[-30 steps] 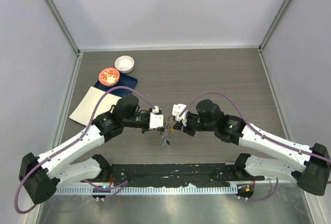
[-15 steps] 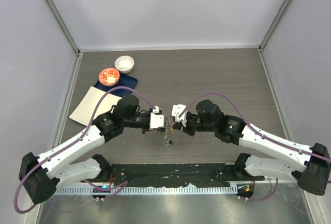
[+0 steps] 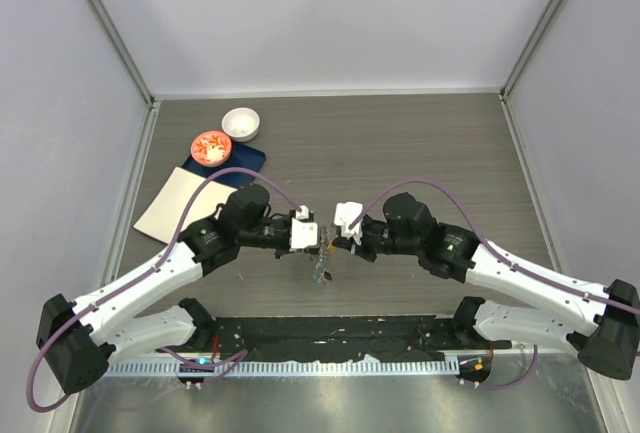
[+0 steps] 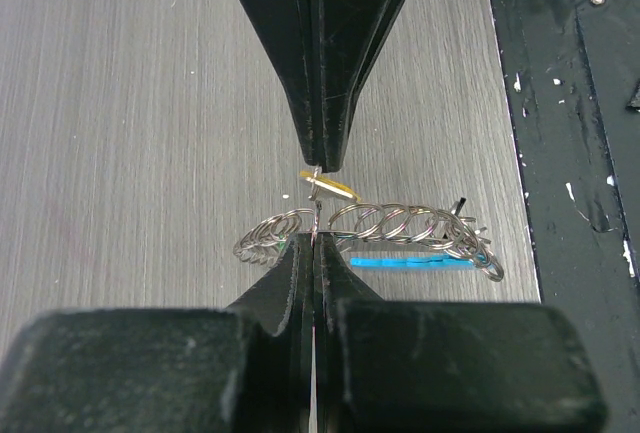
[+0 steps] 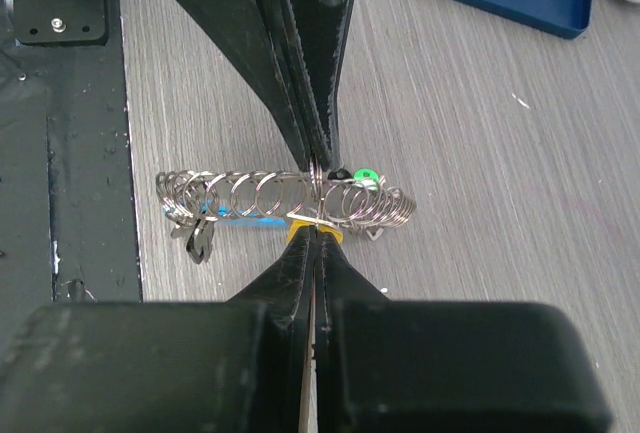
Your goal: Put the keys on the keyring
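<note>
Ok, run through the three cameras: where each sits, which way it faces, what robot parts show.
Top external: fixed above and behind the bases, looking down on the grey wood-grain table; both arms show, left claw meeting right claw.
Left wrist: on the left arm, looking along its own shut fingers at the right claw's tip.
Right wrist: on the right arm, facing the opposite way, at the left claw's tip.
Shared: both wrist views show the grey coiled-metal keyring with blue plastic piece at the tips.
</note>
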`<state>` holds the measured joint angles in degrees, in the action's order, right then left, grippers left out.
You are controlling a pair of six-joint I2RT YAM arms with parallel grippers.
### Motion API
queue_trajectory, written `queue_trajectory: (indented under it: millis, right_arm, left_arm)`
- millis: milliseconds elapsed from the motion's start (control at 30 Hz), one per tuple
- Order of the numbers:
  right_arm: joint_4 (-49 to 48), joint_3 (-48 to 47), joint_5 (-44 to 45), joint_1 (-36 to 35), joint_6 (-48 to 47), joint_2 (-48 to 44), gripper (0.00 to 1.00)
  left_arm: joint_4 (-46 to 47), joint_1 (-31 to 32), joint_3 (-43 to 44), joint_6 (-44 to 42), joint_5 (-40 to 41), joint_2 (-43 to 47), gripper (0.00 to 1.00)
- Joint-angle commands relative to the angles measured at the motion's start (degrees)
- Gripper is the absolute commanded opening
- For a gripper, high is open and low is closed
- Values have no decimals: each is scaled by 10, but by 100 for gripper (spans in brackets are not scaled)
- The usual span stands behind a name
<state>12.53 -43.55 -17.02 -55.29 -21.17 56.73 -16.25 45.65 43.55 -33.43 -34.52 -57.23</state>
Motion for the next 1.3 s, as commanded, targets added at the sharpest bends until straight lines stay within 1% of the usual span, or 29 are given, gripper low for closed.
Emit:
queue_trajectory:
  millis: [0,533,1267]
  right_arm:
    - [-40,-10,6,-4,-12,-17,1]
    - [-16,-14,4,-5,-12,-17,1]
    - [-27,-15,-4,-5,-14,-2,1]
  left_arm:
    - [37,3,4,1,-8,5,0]
    - [35,5,2,0,13,12,0]
    - [38,4,5,6,-7,12,0]
